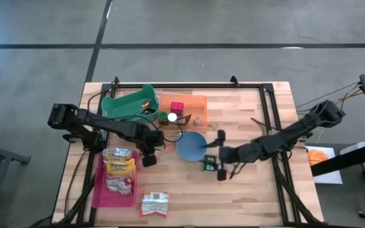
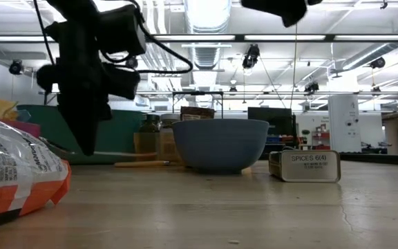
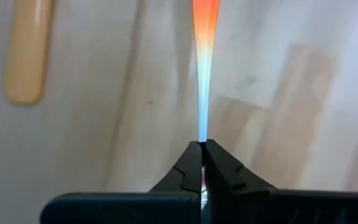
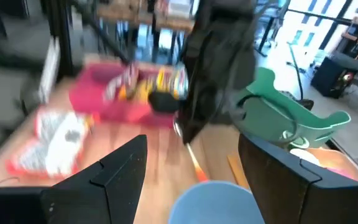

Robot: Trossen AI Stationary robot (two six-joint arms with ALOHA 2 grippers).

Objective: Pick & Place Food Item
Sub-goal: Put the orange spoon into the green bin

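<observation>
My left gripper stands between the pink tray and the blue bowl, pointing steeply down, shut on a thin flat thing. That thing is pale blue at the fingers and orange at its far end. My right gripper hangs open and nearly level above the bowl's right rim, with the bowl below its fingers. A small spice tin lies on the table under it, also in the low view. My left gripper pinches the thin thing partway along, at its pale blue part, between its two fingertips, coming from above. Seen edge-on, the thing runs straight out from the fingertips to its orange end. Whether that end rests on the table, I cannot tell.
The pink tray holds snack bags; another bag lies near the front edge. A green container and an orange tray with small items stand at the back. A pale wooden stick lies on the table beside the left gripper.
</observation>
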